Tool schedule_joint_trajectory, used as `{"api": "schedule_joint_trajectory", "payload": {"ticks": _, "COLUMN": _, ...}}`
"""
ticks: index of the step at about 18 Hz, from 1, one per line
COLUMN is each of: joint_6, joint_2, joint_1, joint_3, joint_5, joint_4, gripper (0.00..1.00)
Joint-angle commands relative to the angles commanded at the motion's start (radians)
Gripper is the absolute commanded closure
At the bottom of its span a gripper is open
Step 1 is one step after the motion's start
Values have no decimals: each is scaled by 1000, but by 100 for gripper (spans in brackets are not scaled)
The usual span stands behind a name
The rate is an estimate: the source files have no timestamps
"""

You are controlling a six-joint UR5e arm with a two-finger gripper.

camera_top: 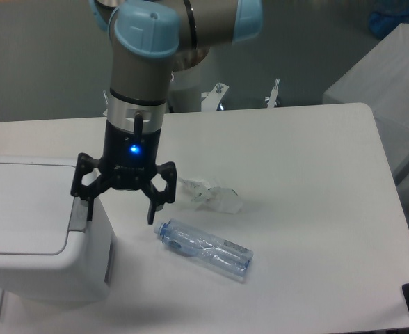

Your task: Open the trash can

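Note:
The trash can is a large white boxy bin at the left edge of the table, its flat inset lid down and a grey push tab on its right side. My gripper hangs open just to the right of the bin. Its left finger is close to the grey tab, at the bin's right edge, and its right finger is over the table. The gripper holds nothing.
A clear plastic bottle with a blue cap lies on the white table right of the gripper. A crumpled clear plastic piece lies behind it. A grey cabinet stands at the far right.

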Motion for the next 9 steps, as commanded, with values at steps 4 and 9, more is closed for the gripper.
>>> {"api": "schedule_joint_trajectory", "payload": {"ticks": 4, "joint_6": 3, "joint_2": -5, "joint_1": -2, "joint_3": -2, "joint_5": 0, "joint_4": 0, "gripper": 0}}
{"api": "schedule_joint_trajectory", "payload": {"ticks": 9, "joint_6": 6, "joint_2": -6, "joint_1": -2, "joint_3": -2, "joint_5": 2, "joint_4": 0, "gripper": 0}}
